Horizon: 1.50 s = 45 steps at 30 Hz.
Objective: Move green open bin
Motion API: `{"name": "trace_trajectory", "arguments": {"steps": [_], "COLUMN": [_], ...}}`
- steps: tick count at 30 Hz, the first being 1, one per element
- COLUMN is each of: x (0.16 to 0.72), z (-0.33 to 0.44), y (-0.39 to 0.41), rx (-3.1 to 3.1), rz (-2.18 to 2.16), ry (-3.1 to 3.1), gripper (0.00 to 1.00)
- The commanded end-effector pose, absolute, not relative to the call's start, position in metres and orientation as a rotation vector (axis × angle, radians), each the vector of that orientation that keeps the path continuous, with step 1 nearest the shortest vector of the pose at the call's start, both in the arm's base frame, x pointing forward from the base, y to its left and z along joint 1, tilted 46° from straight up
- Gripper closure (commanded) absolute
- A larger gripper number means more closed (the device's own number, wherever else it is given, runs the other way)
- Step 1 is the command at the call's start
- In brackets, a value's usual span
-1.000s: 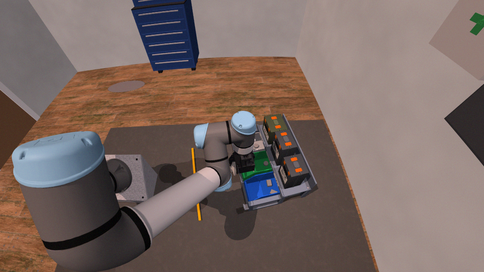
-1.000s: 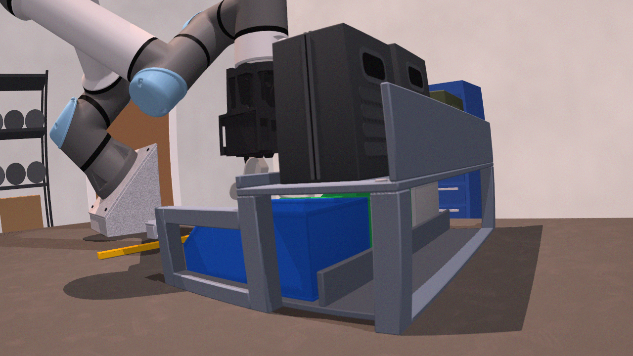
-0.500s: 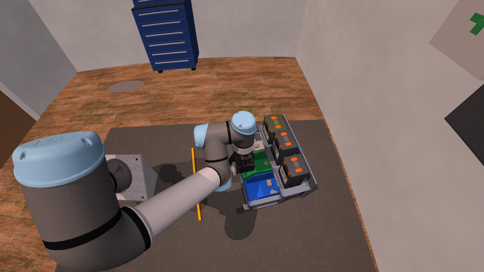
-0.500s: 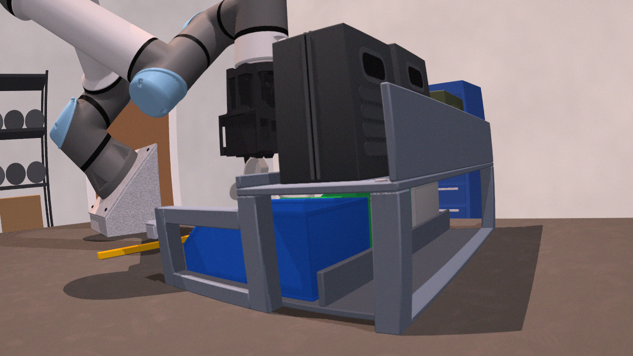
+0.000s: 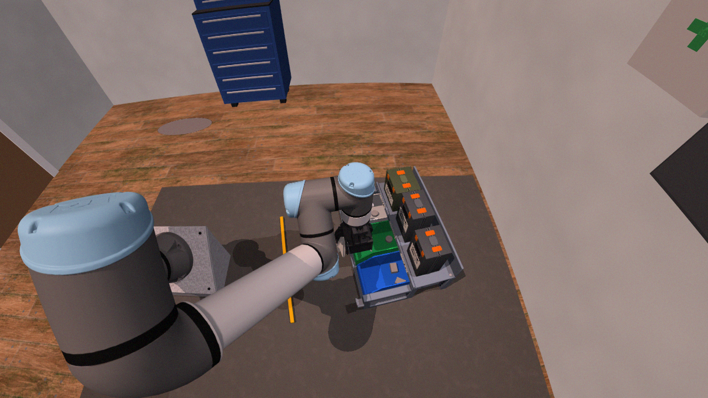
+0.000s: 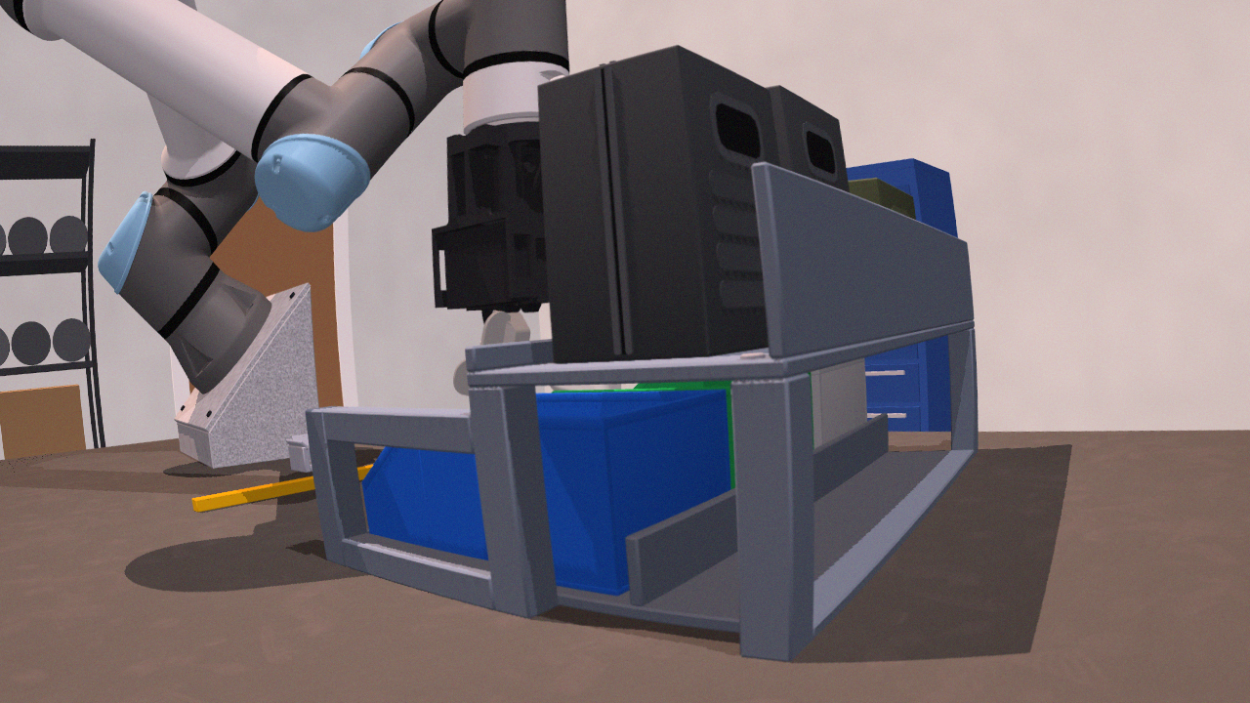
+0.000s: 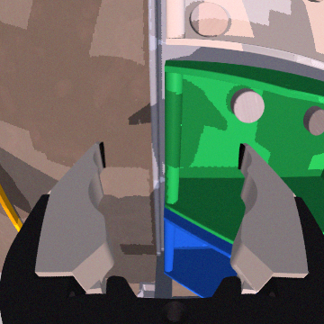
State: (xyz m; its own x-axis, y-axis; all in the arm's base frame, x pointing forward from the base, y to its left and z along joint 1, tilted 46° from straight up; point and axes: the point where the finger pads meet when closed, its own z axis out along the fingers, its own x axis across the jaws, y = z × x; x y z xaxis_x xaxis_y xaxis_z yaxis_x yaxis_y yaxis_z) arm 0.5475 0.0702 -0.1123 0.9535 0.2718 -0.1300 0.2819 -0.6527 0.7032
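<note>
the green bin sits on the shelf, beside the blue bin. the claw hangs above the green bin's front edge, partly open, gripping nothing.

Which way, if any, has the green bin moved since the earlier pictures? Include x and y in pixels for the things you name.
No: the green bin (image 5: 380, 238) (image 7: 216, 135) sits unshifted beside the blue bin (image 5: 372, 277) (image 6: 603, 489) (image 7: 193, 265).
</note>
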Motion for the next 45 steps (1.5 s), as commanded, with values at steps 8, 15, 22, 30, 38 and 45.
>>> {"name": "trace_trajectory", "arguments": {"steps": [8, 15, 22, 30, 38, 45], "x": [0.5478, 0.5478, 0.5478, 0.5478, 0.5478, 0.5478], "z": [-0.1119, -0.1119, -0.1119, -0.1119, -0.1119, -0.1119], "y": [0.0707, 0.0707, 0.0707, 0.0707, 0.0707, 0.0707], "rx": [2.313, 2.313, 2.313, 2.313, 2.313, 2.313], "rz": [-0.015, -0.015, -0.015, -0.015, -0.015, -0.015], "ry": [0.388, 0.388, 0.388, 0.388, 0.388, 0.388], "gripper": [0.42, 1.0, 1.0, 1.0, 1.0, 1.0]}}
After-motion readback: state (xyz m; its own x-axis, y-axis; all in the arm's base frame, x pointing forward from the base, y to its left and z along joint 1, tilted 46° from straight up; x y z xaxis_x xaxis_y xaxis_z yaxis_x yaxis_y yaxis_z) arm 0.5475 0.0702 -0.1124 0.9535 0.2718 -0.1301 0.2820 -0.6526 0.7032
